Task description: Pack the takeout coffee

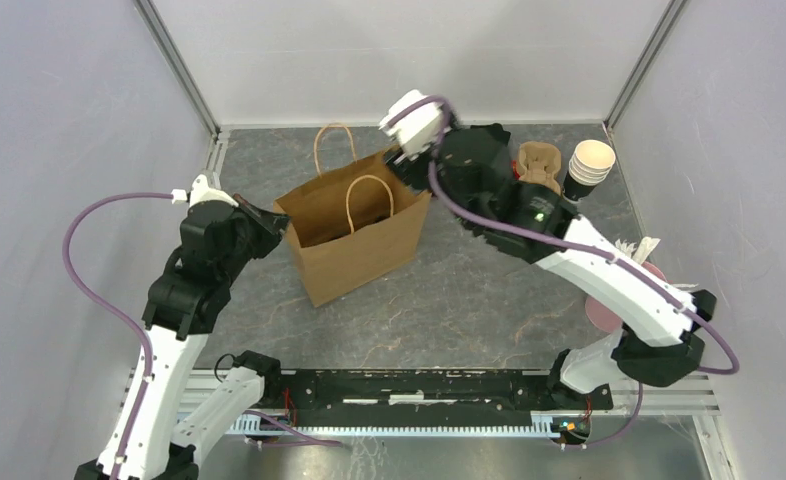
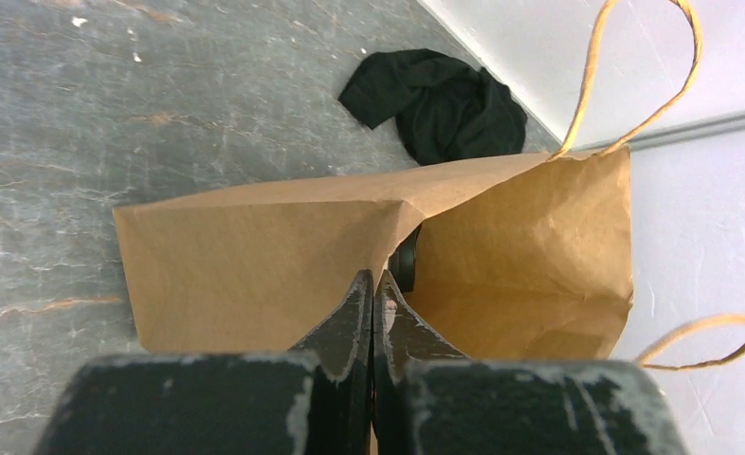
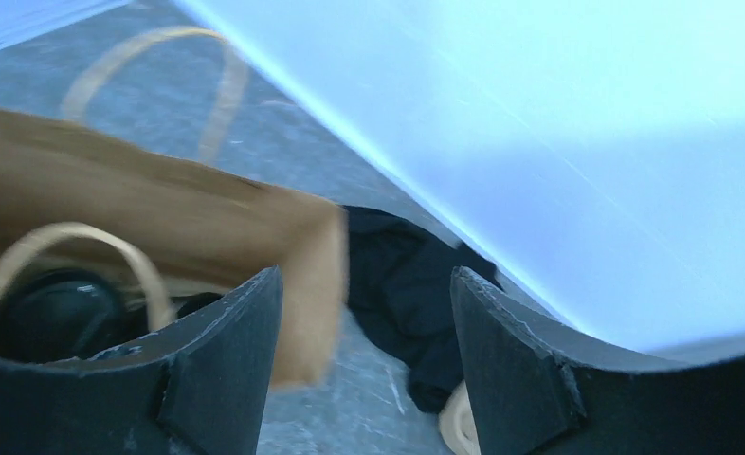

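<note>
A brown paper bag (image 1: pixel 354 240) with twine handles stands open mid-table. My left gripper (image 1: pixel 281 222) is shut on its left rim; in the left wrist view the fingers (image 2: pixel 375 277) pinch the bag's edge (image 2: pixel 255 275). A black lidded coffee cup (image 3: pixel 56 315) sits inside the bag, and its lid edge shows in the left wrist view (image 2: pixel 407 261). Another dark shape lies beside it, unclear. My right gripper (image 1: pixel 401 160) is open and empty above the bag's far right corner (image 3: pixel 312 275), jaws wide apart (image 3: pixel 364 284).
A black cloth (image 2: pixel 440 104) lies on the table behind the bag, also in the right wrist view (image 3: pixel 402 284). A stack of lidless cream-lined cups (image 1: pixel 589 165) and a brown paper item (image 1: pixel 539 165) stand at the back right. A pink container with white utensils stands at right.
</note>
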